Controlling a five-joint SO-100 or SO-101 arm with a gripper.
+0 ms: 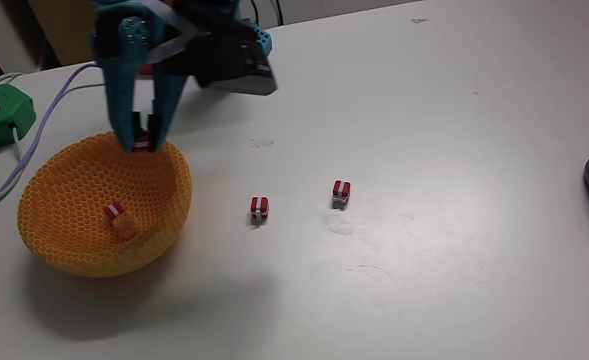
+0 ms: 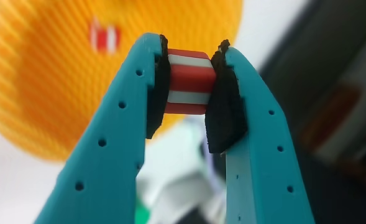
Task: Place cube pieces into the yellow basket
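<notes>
- Striped cube (image 2: 187,83) sits clamped between the gripper (image 1: 144,145) pads above the yellow basket's (image 1: 164,215) far rim.
- Two cubes (image 1: 259,208) (image 1: 341,193) lie mid-table, open surface around them.

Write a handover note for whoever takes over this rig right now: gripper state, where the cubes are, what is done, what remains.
Gripper: shut on a red-and-white striped cube, held at the far rim of the orange-yellow honeycomb-mesh basket in the fixed view.
Done: one striped cube in the basket, lying beside a yellowish piece.
Left: release the held cube into the basket; then collect two striped cubes on the white table, one nearer the basket, one farther.
</notes>
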